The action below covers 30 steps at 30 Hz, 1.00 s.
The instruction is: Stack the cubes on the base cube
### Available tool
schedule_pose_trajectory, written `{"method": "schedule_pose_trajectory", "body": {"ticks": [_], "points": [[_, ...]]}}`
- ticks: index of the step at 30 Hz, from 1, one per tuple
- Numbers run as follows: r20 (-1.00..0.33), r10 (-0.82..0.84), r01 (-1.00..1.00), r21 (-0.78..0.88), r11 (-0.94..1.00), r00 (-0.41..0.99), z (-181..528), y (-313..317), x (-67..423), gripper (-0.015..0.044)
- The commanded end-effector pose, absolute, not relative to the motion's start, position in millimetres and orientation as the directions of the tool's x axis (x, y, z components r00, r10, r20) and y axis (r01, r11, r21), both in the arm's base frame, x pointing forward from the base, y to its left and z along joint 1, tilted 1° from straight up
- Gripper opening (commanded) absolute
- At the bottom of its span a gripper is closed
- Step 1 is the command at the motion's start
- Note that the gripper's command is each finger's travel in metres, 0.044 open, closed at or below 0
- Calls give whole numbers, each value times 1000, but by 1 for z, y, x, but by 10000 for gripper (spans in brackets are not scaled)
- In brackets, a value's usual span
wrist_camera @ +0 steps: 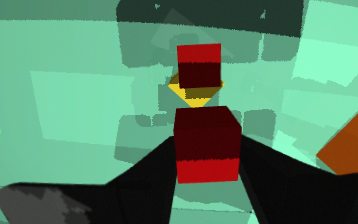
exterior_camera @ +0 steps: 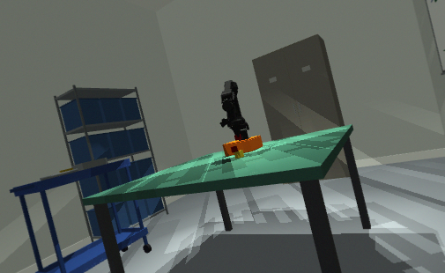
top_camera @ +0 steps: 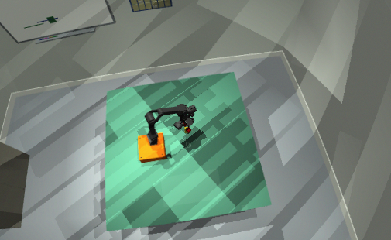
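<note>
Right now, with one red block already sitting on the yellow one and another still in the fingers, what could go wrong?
1. The held red cube must land on the small yellow corner left free; too far out, it may tip off.
2. Coming down, it could bump the placed red cube and close the gap.
3. The fingers hide the cube's sides, so a tilt might go unseen.

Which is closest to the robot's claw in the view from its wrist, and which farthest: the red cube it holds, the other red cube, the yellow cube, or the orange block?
1. Held red cube, between the fingers of the claw.
2. Yellow cube, just ahead, partly hidden.
3. Other red cube, sitting on the yellow one's far corner.
4. Orange block, off at the right edge.

Items 2 and 3 are close to call.
</note>
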<state>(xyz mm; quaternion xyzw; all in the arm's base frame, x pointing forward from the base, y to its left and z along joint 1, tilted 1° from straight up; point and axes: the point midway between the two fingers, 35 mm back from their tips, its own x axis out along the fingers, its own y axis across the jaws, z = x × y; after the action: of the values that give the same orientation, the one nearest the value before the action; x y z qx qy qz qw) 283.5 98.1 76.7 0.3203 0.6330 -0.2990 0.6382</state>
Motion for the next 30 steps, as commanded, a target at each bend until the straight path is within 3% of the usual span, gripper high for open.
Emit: {"method": "schedule_pose_trajectory", "body": {"ticks": [1,30], "points": [[-1000,22,799,30,601,21,74,99,283,105],[-1000,22,803,30,595,21,30,99,283,105]]}}
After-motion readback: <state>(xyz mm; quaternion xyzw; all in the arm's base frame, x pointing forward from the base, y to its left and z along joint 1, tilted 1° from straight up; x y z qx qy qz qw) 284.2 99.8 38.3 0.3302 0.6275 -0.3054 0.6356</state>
